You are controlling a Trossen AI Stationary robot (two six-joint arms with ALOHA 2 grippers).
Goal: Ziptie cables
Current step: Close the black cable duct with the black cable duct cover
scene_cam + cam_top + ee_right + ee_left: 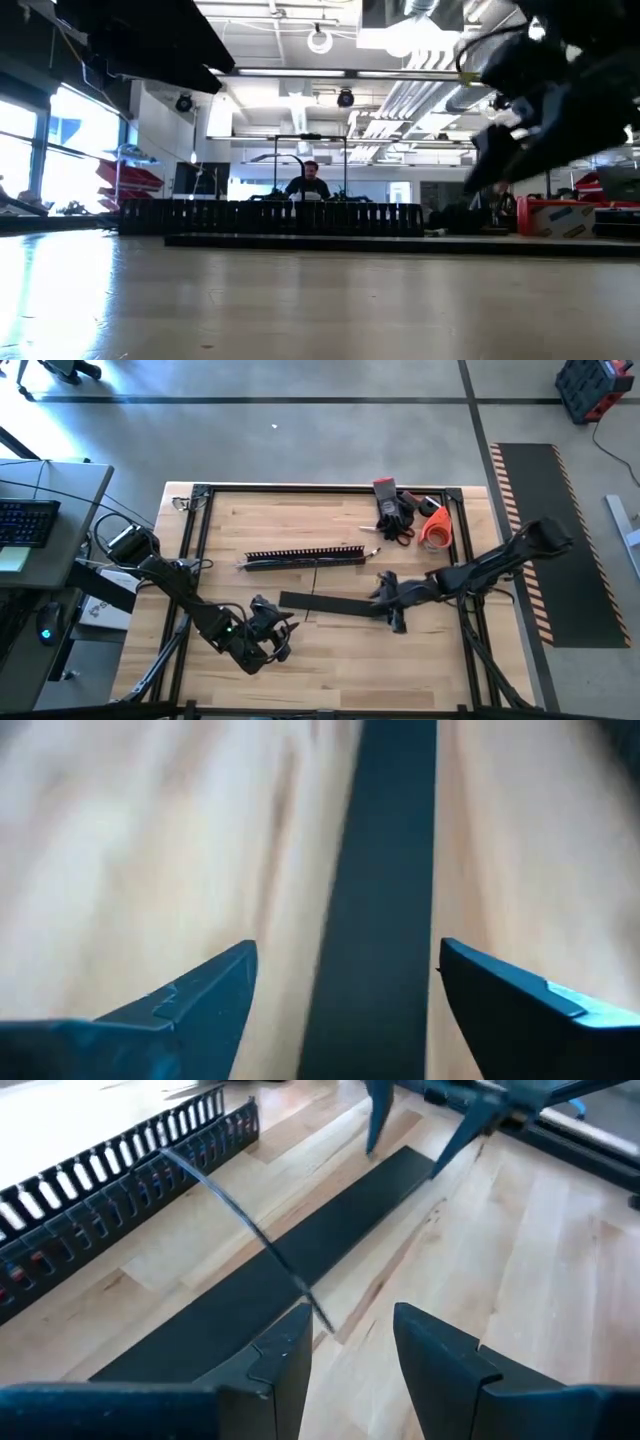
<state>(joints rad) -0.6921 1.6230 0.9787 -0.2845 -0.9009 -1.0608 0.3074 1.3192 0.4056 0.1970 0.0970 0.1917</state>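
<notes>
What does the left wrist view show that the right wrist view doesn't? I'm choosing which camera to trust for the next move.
Only the left wrist view shows the slotted bar, a thin zip tie running to the left gripper, and the right gripper farther off. Only the right wrist view shows the right gripper close up, its fingers wide apart astride the strip. Both show the flat black strip on the wooden table.
</notes>
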